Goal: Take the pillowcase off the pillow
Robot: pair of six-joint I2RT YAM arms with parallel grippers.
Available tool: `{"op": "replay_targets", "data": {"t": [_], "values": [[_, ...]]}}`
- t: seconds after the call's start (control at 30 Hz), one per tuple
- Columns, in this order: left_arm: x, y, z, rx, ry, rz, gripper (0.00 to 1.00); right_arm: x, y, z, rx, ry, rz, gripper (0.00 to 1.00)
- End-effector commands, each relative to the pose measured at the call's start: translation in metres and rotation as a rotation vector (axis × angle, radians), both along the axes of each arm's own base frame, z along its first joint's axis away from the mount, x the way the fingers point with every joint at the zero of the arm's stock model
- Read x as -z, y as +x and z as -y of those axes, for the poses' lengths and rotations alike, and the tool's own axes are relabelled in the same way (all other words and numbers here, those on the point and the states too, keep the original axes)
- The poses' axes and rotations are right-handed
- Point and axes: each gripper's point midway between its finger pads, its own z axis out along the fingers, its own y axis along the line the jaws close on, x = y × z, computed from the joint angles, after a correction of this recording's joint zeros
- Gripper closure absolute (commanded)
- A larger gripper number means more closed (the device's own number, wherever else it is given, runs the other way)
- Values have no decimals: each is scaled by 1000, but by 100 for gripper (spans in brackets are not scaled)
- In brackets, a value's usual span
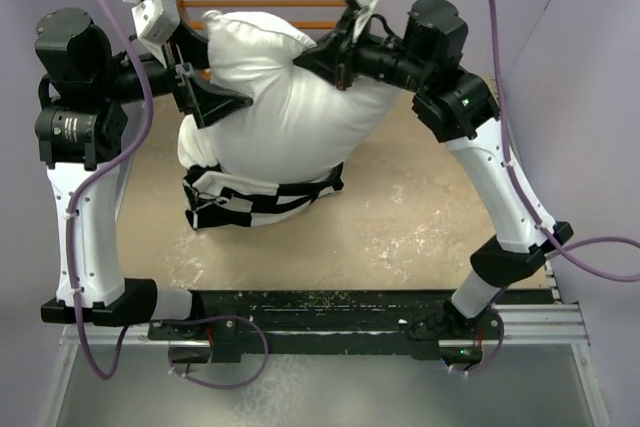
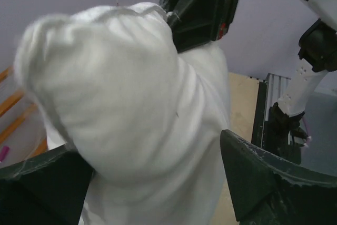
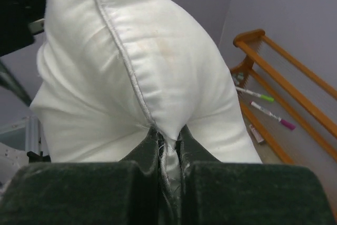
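Pillow (image 1: 285,107) raised upright over table (image 1: 420,197) centre, between both arms, just near of wooden rack (image 1: 260,4). Pillowcase (image 1: 255,197) bunched around pillow's lower near end only; upper part bare white.

Right gripper (image 3: 168,140): jaws pinched together on pillow's seamed edge at upper right, fabric puckered at the fingertips.

Left gripper (image 2: 147,143): jaws wide apart at pillow's left flank, pillow bulk filling the gap; no checkered fabric between them.

Two markers (image 3: 263,104) lie beside rack.
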Motion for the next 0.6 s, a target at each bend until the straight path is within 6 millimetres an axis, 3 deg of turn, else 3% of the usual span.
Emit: {"op": "replay_targets", "data": {"t": [0.0,0.07,0.17,0.23,0.33,0.47,0.57], "values": [[4,-13,-6,-45,74,129,1,-51,12,51,22,301,-61,100],[38,-1,-15,-100,162,95,1,-61,6,71,2,357,-52,100],[98,17,-36,-189,308,4,1,-57,2,86,-23,362,-56,100],[128,21,-54,-232,372,-29,1,-51,5,92,-18,352,-70,100],[151,15,-75,-268,400,-21,1,-44,12,99,10,352,-93,100],[167,9,-80,-291,429,35,1,-40,14,98,1,358,-108,100],[172,23,-86,-350,430,66,0,-40,12,96,-16,360,-113,100]]}}
